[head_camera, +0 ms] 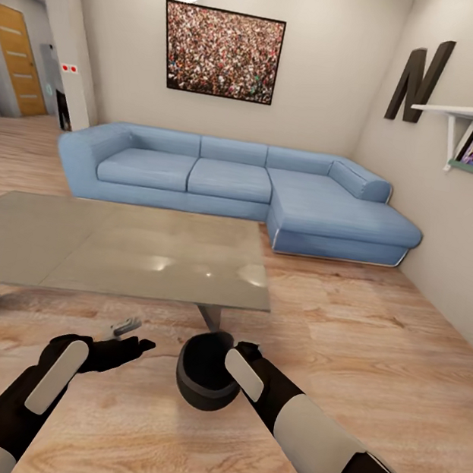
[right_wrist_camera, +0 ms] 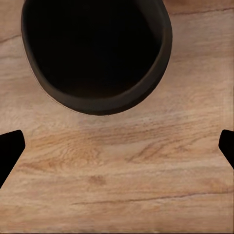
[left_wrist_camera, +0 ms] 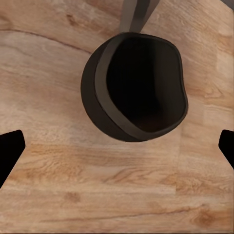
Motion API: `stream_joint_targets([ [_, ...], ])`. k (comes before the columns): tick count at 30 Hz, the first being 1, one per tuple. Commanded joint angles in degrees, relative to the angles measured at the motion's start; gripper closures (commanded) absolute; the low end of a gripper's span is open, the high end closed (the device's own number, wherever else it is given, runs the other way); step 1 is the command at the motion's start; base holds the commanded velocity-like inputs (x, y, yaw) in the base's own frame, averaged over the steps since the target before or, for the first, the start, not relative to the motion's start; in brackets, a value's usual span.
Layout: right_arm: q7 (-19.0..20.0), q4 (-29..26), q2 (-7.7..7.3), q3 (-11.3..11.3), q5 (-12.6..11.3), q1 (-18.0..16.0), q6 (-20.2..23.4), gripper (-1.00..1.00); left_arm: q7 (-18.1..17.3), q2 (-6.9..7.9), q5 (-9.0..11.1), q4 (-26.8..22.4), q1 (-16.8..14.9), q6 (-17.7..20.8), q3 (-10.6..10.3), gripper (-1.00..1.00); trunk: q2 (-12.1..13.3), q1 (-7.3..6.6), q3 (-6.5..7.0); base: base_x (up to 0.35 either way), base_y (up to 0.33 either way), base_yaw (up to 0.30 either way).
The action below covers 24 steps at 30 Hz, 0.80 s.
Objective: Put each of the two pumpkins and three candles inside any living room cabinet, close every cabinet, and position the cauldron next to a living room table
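Black and matte, the cauldron (head_camera: 201, 378) sits on the wooden floor (head_camera: 342, 339) just near of the grey coffee table (head_camera: 111, 246), beside its angled leg (head_camera: 210, 315). Its inside is dark and I can make out nothing in it. My right gripper (right_wrist_camera: 117, 146) hangs over the floor just beside its rim, fingers spread wide, grasping nothing. My left gripper (head_camera: 131, 334) reaches forward, low over the floor left of the cauldron, likewise released, its fingertips (left_wrist_camera: 9, 146) well apart. A blue sofa (head_camera: 238, 183) stands far behind the table
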Motion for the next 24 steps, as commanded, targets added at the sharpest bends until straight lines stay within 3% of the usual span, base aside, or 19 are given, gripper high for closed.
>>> stream_joint_targets([
  [1,-0.38,-0.02,0.00,0.25,-0.31,-0.08,0.12,-1.00,0.56,0.06,0.59,-0.06,-0.02,0.07,-0.12,-1.00,0.39,-0.27,0.13,-0.315,0.116,0.000],
  [17,-0.42,-0.02,0.00,0.21,-0.31,-0.08,-0.13,-1.00,0.73,0.04,0.37,-0.06,-0.03,0.33,-0.14,-1.00,6.81,-3.78,3.74,-0.298,0.106,0.000],
  [24,-0.46,-0.02,0.00,0.24,-0.31,-0.08,-0.15,-1.00,0.93,0.05,-0.26,0.13,-0.02,6.41,-0.12,-1.00,9.61,-5.32,5.23,-0.041,0.011,0.000],
])
